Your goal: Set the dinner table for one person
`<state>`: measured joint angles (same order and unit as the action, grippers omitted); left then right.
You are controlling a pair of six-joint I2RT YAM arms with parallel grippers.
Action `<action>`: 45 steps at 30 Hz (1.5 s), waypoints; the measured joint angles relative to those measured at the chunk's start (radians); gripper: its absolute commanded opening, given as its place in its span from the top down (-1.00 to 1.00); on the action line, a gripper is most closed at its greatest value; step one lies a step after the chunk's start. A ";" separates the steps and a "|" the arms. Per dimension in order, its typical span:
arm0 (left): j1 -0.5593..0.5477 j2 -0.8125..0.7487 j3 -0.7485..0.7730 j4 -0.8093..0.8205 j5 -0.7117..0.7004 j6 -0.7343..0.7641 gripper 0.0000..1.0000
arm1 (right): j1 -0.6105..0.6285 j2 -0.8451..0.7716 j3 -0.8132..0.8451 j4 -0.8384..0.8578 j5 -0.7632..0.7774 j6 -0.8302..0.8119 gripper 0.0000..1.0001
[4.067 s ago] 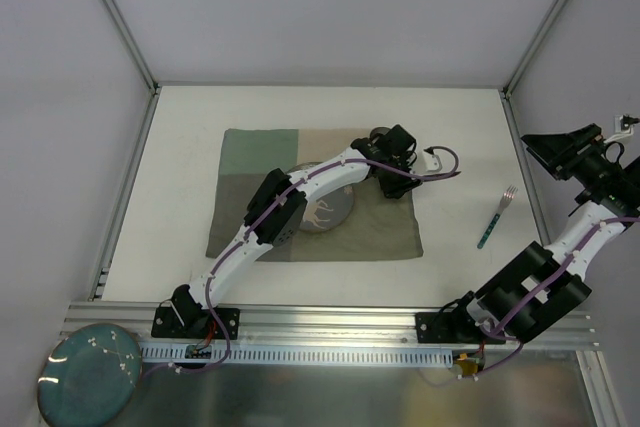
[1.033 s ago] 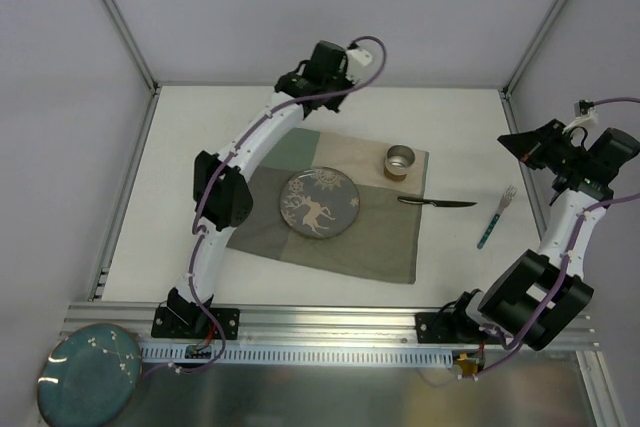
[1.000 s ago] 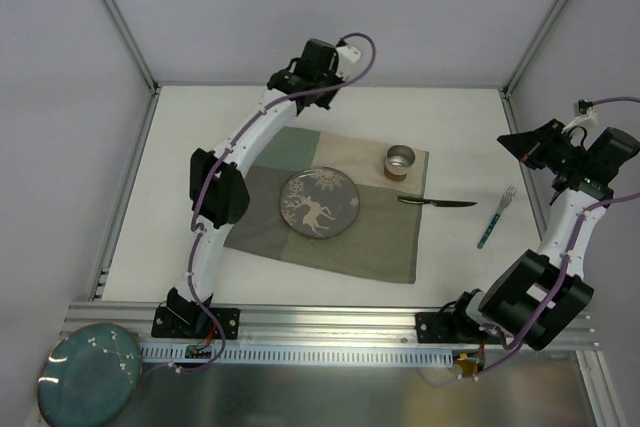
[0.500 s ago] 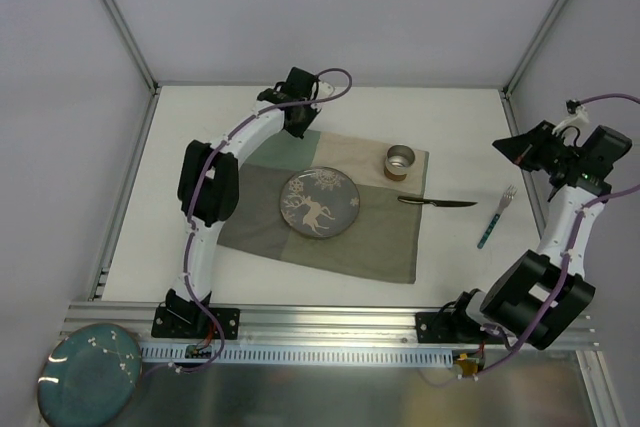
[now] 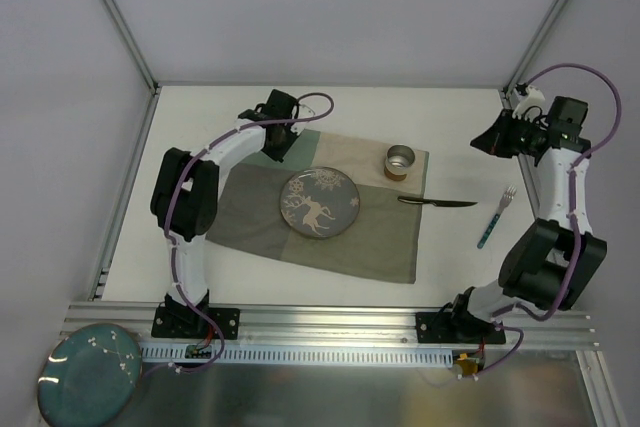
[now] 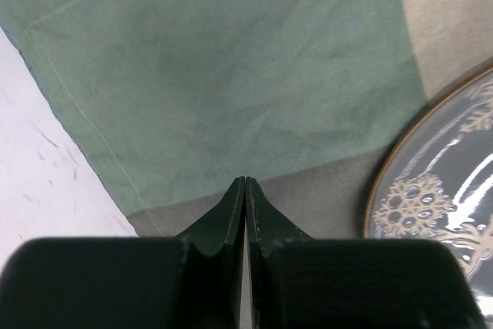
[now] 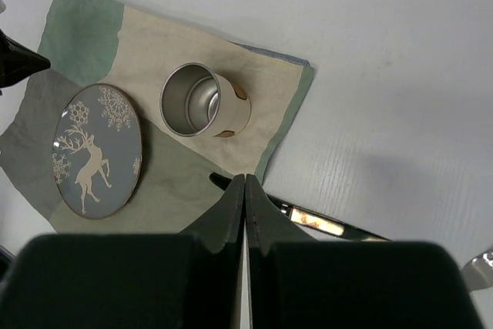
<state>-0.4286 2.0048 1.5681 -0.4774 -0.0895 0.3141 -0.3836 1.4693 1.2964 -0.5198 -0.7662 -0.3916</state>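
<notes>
**A:** Where was the worktop [image 5: 455, 262], and how was it laid?

**B:** It was seen spread flat under both arms, matte white and edged by aluminium bars [image 5: 128, 187]. A patchwork cloth mat [image 5: 385, 242] was laid across its middle, slightly askew. A deer-patterned plate [image 5: 319, 203] was centred on the mat, presumably to mark the diner's place. A metal cup [image 5: 401, 160] was stood upright on the beige patch, beyond the plate and to its right. A knife [image 5: 437, 203] was laid to the right of the plate, 1 end on the mat and the rest on bare worktop. A fork [image 5: 497, 217] was found further right, well apart, and was judged not yet brought into the setting.

**A:** And the claws?

**B:** The left claw [image 6: 245, 179] was held pinched together, with nothing in it, above the mat's green patch. The right claw [image 7: 245, 176] was likewise closed and empty, raised over the worktop's right side and facing the cup and knife.

**A:** The surroundings?

**B:** Plain pale walls were noted on 3 sides. A 2nd plate, the teal plate [image 5: 87, 377], was seen off the worktop at the near-left corner.
</notes>
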 measured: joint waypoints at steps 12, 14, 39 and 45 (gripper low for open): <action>0.018 -0.016 -0.170 0.089 -0.005 0.016 1.00 | 0.206 0.346 0.172 -0.090 0.125 0.000 1.00; 0.018 -0.023 -0.189 0.107 -0.007 0.017 1.00 | 0.264 0.383 0.201 -0.100 0.190 -0.008 1.00; 0.038 -0.089 -0.288 0.204 -0.008 0.019 1.00 | 0.480 0.457 0.207 -0.110 0.618 -0.193 0.99; 0.038 -0.090 -0.292 0.207 -0.008 0.019 1.00 | 0.480 0.457 0.173 -0.116 0.565 -0.159 1.00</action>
<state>-0.3908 1.9144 1.2762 -0.2707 -0.0978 0.3328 0.0959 1.9259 1.4696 -0.6361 -0.2008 -0.5507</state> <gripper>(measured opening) 0.005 0.007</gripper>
